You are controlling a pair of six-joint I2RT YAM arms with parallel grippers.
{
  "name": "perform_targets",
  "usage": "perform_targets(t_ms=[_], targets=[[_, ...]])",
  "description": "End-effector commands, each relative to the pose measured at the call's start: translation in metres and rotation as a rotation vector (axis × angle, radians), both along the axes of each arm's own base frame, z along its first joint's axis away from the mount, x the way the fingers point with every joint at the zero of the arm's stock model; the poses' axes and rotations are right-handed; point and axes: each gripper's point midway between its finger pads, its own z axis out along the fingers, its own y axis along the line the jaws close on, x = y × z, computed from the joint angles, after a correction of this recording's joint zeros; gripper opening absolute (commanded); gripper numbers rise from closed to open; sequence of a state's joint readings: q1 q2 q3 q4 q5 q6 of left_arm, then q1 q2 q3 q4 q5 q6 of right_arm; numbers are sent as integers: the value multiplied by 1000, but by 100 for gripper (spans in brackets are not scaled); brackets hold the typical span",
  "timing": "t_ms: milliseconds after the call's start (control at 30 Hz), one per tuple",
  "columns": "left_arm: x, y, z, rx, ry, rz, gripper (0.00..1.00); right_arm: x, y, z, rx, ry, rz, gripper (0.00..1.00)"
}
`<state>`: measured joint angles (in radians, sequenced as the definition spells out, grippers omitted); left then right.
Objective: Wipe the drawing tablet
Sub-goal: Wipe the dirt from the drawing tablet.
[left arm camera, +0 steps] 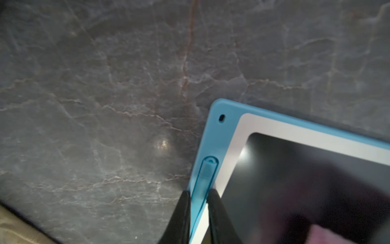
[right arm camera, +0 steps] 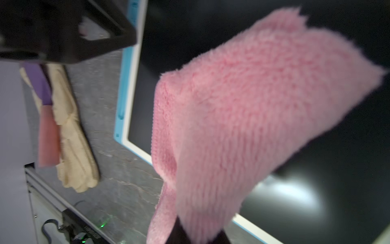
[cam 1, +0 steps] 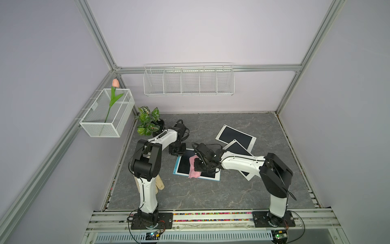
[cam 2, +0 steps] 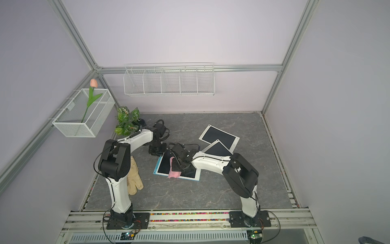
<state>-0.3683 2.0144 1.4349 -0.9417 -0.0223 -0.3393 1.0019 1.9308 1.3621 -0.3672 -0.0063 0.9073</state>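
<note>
Where the tablet lies: the tablet (cam 1: 183, 165) sits flat on the bench (cam 1: 190, 194), about mid-bench and a shade toward 9 o'clock, slightly askew; it has a blue frame, white bezel and dark screen.
Left hand: the left hand (left arm camera: 199, 194) is at the tablet's 11 o'clock corner. It is nearly closed, with one finger (left arm camera: 182, 211) on each side of the stylus.
Stylus: the stylus (left arm camera: 205, 175) is blue and seated in its slot in the frame. I cannot tell whether the fingers pinch it or only press on the frame.
Right hand: the right hand (cam 1: 200, 166) is closed on the cloth, low over the middle of the screen.
Cloth: the cloth (cam 1: 193, 172) is pink and fluffy. It drapes across the screen from the right hand to the tablet's 6 o'clock edge.
Screen: the screen is dark and shiny in both wrist views, with a light glare on it.
Spare tablets: two (cam 1: 236, 136) (cam 1: 237, 147) lie overlapping at 1 to 2 o'clock from the tablet, apart from it.
Glove: the glove (cam 2: 134, 179) is beige and lies at 8 o'clock on the bench, beside the left arm.
Plant: the plant (cam 1: 147, 120) stands in the bench's 10 o'clock corner.
Rack: the rack (cam 1: 188, 93) is white wire and hangs on the back wall at 12 o'clock.
Basket: the basket (cam 1: 101, 132) is white mesh on the wall at 10 o'clock, with a tulip (cam 1: 115, 83) standing in it.
</note>
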Motion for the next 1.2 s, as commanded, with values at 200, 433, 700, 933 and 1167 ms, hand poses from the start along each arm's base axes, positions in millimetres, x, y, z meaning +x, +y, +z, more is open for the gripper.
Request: perform_targets(t_ms=[200,433,700,933,1167], targets=[[-30,16,-39,79,129,-4,20,-20,-120,-33,-147,125,-183,7],[-27,15,-37,74,118,-1,20,-21,-67,-15,-149,100,-76,7],[-29,15,-39,76,122,-3,20,1,-21,-25,-109,160,-94,7],[-27,15,-40,81,121,-5,20,13,-150,-13,-290,168,-252,6],[-26,18,-40,95,124,-2,19,37,-164,-5,-362,152,-266,7]])
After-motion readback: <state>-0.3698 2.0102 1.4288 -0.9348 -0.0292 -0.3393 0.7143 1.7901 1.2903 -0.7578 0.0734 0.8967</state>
